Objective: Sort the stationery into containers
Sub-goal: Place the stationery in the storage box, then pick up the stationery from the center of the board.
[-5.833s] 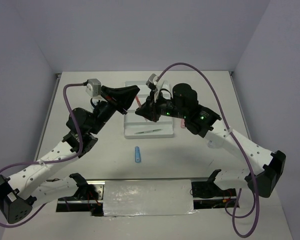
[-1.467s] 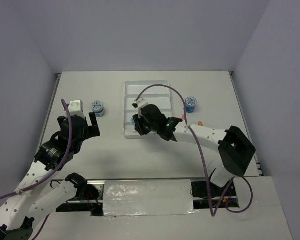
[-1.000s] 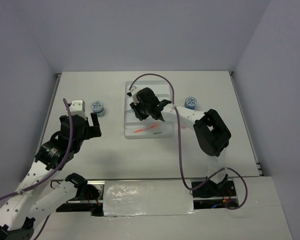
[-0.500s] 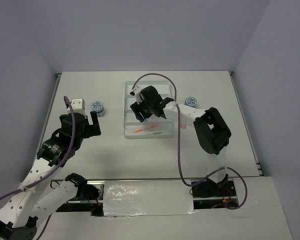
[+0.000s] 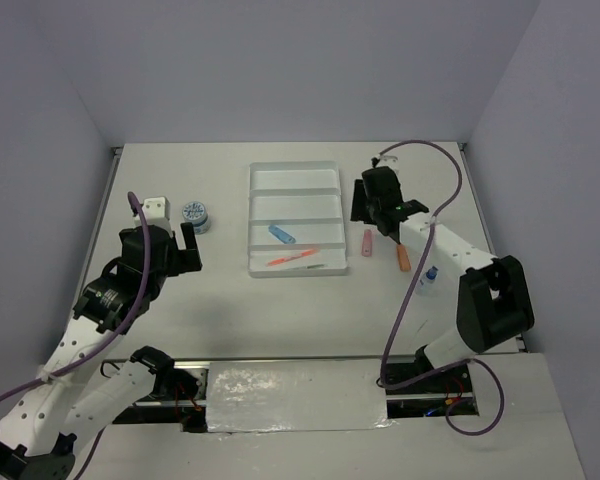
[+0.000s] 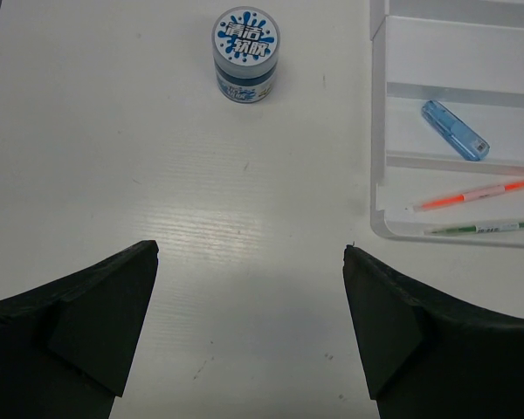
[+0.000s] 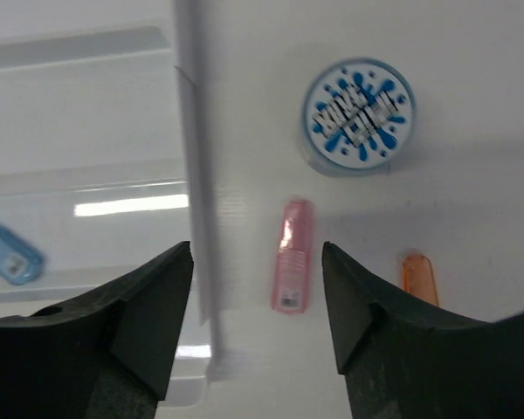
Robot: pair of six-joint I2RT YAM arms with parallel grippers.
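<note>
Right gripper [image 7: 256,253] hangs open, empty, above the pink stick [image 7: 293,266] just right of the tray [image 5: 295,178] (blue stick [image 5: 282,235] and orange pen [image 5: 292,257] lie inside); left gripper [image 6: 250,251] gapes wide, empty, near a tub [image 6: 246,54].

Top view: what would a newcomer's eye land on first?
The white tray in the middle of the table, holding a blue stick and an orange pen. Right of it, the right claw hangs open over a pink stick, with an orange stick beside.
</note>
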